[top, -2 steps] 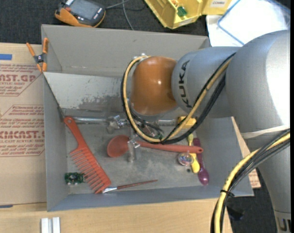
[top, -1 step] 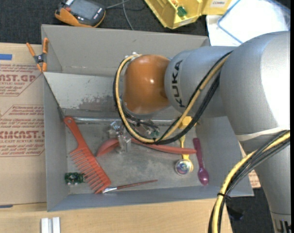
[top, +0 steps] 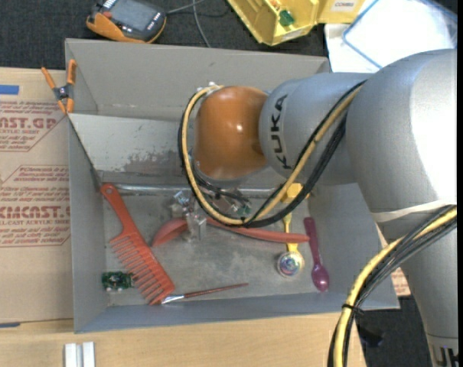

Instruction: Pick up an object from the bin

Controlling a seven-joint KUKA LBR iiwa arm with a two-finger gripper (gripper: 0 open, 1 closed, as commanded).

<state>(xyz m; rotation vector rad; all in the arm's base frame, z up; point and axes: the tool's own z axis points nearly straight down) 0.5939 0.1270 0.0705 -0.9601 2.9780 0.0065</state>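
My gripper hangs low in the middle of the bin, under the orange wrist cover. It is right over the broad left end of a long red curved tool, which runs rightward along the floor to about the yellow-handled piece. Whether it touches the tool is unclear. A red comb with a long handle lies to the left, slanting from the back left toward the front right.
A thin red stick with a metal tip lies along the front wall. A small green part sits in the front left corner. A yellow-handled item with a round metal head and a purple spoon lie at the right, under the arm.
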